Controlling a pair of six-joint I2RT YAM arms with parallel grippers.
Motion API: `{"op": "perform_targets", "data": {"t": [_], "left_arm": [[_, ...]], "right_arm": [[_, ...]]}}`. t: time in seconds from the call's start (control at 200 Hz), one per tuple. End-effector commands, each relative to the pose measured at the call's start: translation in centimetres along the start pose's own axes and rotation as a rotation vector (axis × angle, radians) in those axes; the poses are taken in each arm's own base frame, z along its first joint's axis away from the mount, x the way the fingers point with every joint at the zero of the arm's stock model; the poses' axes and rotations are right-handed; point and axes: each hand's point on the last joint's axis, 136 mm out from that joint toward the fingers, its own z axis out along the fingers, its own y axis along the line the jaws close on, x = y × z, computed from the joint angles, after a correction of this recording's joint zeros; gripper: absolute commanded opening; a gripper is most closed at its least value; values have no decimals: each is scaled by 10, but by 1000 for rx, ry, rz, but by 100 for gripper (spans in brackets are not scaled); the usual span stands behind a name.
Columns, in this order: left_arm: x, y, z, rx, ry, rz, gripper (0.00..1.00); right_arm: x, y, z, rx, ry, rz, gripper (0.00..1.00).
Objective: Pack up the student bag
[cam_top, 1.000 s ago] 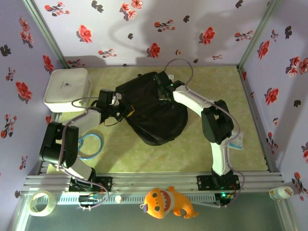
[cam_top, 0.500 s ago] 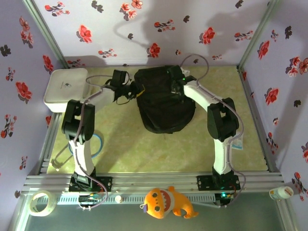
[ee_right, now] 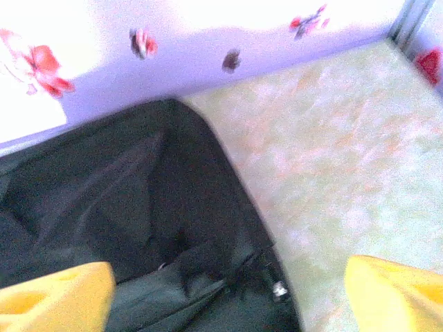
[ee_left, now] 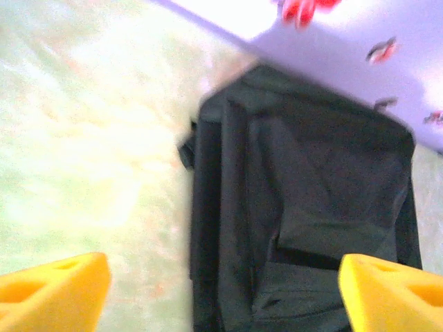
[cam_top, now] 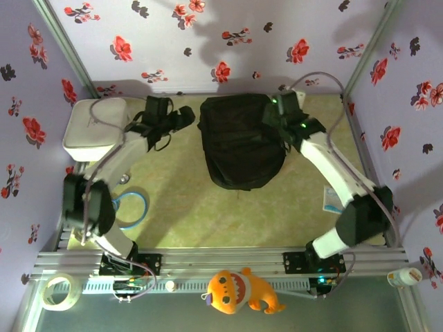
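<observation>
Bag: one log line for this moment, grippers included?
bag: lying on table | left gripper: open, empty, left of bag | right gripper: open, empty, at bag's right edge

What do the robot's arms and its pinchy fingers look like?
Both arms have white tube-shaped links and chunky black joints: the left arm and the right arm. A thin grey cable loops over the right arm, which has a tiny green light near its wrist. The left fingers and right fingers are bright yellow blocks.
</observation>
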Motion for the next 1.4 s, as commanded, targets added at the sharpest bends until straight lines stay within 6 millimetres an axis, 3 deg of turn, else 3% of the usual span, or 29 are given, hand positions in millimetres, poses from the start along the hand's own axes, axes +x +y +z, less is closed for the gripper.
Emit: {"op": "perform_targets", "data": {"t": [0.0,0.17,0.335,0.49,0.615,0.755,0.935,1.12,1.395], "left_arm": [[-10,55,-39,-216,-136,129,96],[-2,123,-82,-411,-279,180,100],[21,195,-114,-612,-386,197,100],[36,230,-129,-691,-508,262,100],[42,256,-124,-721,-480,217,100],[40,254,-93,-645,-447,308,100],[43,228,-52,-391,-381,422,100],[33,212,-40,-248,-471,453,100],[46,222,-13,-225,-420,454,100]], "right_arm": [[5,-54,-4,156,-86,-3,99],[32,-126,-14,325,-183,33,99],[69,-174,-7,494,-203,-10,99],[108,-200,12,543,-175,9,99],[123,-198,35,476,-153,-21,99],[120,-185,54,381,-215,-64,99],[112,-163,64,224,-295,-89,99],[127,-155,74,138,-337,-104,99],[131,-159,82,158,-314,-94,99]]}}
